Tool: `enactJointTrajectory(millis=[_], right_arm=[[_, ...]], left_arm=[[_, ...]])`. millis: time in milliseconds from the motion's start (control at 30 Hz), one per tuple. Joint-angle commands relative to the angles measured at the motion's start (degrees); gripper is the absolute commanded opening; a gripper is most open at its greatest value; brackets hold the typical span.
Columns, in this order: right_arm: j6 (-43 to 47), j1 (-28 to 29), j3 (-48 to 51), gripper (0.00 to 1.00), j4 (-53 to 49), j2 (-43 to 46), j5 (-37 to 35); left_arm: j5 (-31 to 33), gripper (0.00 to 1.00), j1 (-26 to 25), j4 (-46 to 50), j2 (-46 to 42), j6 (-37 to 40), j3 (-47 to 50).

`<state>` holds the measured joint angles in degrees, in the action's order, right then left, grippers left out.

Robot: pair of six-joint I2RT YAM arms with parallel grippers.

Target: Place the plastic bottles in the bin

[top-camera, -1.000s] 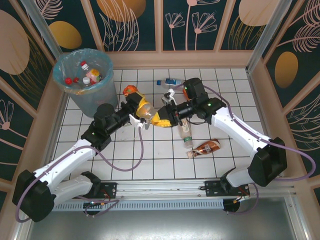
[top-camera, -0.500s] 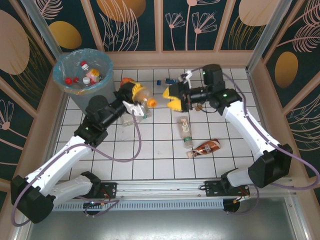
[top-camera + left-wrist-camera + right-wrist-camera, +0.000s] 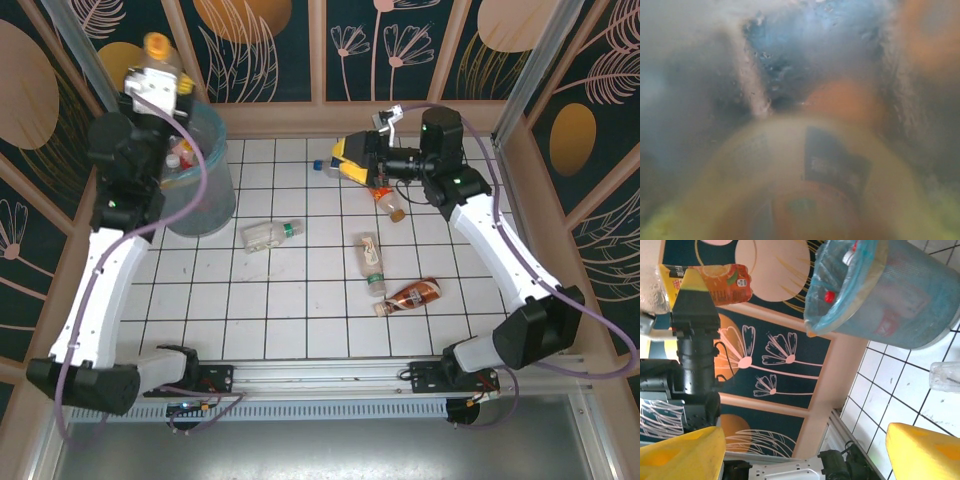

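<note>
**A:** Where is the bin (image 3: pixel 195 185) relative to the load?

**B:** It stands in the far left corner of the tiled floor (image 3: pixel 300 300), mouth up, with several bottles already in its blue liner. The left arm is raised over it. The left gripper (image 3: pixel 153 75) is clamped on an orange-labelled bottle (image 3: pixel 156 48), which the top view places at the bin's far-left rim rather than over the middle.

**A:** So letting go is the next move?

**B:** I'd judge so, but the margin looks thin. The right wrist view shows that bottle (image 3: pixel 715 277) high up and off to one side of the bin mouth (image 3: pixel 850 300). A small shift toward the centre would make it safer, or it could clip the rim. Its long axis runs across the fingers, orange cap up. The left wrist view is too blurred to add much.

**A:** And the other arm?

**B:** The right gripper (image 3: pixel 347 160) hangs at the far middle of the floor with its yellow fingers (image 3: pixel 680 450) spread wide and nothing between them. An amber bottle (image 3: pixel 388 203) lies just on its near side, slanted, and seems its closest pick.

**A:** And the remaining bottles?

**B:** A clear bottle (image 3: pixel 270 234) lies crosswise near the bin, closer to the left arm. A green-capped bottle (image 3: pixel 371 262) and a brown-labelled bottle (image 3: pixel 412 294) lie on the right arm's side. Nothing blocks either.
</note>
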<state>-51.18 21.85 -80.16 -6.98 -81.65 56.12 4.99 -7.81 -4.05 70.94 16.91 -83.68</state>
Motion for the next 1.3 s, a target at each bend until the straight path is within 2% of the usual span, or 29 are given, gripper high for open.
enactJointTrajectory(millis=[0, 100, 233, 367, 467, 633, 700, 833, 967, 1033, 1133, 1267], right_arm=[[-0.6, 0.5, 2.1, 0.84, 4.6, -1.0, -2.0], [-0.3, 1.2, 3.0, 0.84, 4.3, -1.6, -1.5], [0.7, 2.3, 4.1, 0.84, 3.5, -1.5, -1.6], [1.3, 2.6, 5.5, 0.84, 2.9, -1.3, -2.5], [1.1, 2.7, 6.4, 0.84, 3.3, -1.4, -2.8], [1.6, 3.3, 6.4, 0.84, 2.8, -2.7, -3.2], [1.8, 3.8, 6.0, 0.84, 2.9, -3.3, -3.0], [1.7, 5.0, 5.8, 0.84, 3.3, -4.0, -3.3], [1.8, 5.7, 6.0, 0.84, 3.0, -4.7, -3.6], [1.8, 5.9, 6.0, 0.84, 2.7, -5.1, -3.6], [2.0, 6.5, 6.6, 0.84, 2.3, -4.9, -4.7], [2.1, 7.4, 7.6, 0.84, 2.6, -5.4, -5.7]], left_arm=[[-2.3, 0.56, 6.5, 9.2, 3.4, -15.0, -2.4], [-8.9, 0.56, 12.1, 8.2, 5.3, -22.3, -0.7], [-11.7, 0.58, 15.6, 6.2, 6.8, -25.9, 3.0], [-11.7, 0.65, 16.8, 5.4, 6.7, -27.4, 6.4], [-11.5, 0.63, 17.1, 4.7, 6.5, -26.6, 7.8], [-22.5, 0.59, 17.0, -2.1, 7.6, -29.0, 7.5], [-24.3, 0.58, 17.0, -3.0, 9.4, -29.8, 6.7], [-23.1, 0.58, 16.7, -4.7, 12.8, -28.3, 6.2], [-24.6, 0.59, 16.2, -9.9, 16.6, -29.3, 5.1], [-22.5, 0.57, 16.1, -7.5, 17.4, -28.9, 3.5], [-17.1, 0.59, 16.1, -5.5, 12.8, -24.1, 6.9], [-14.0, 0.61, 16.5, 1.6, 7.8, -19.3, 10.1]])
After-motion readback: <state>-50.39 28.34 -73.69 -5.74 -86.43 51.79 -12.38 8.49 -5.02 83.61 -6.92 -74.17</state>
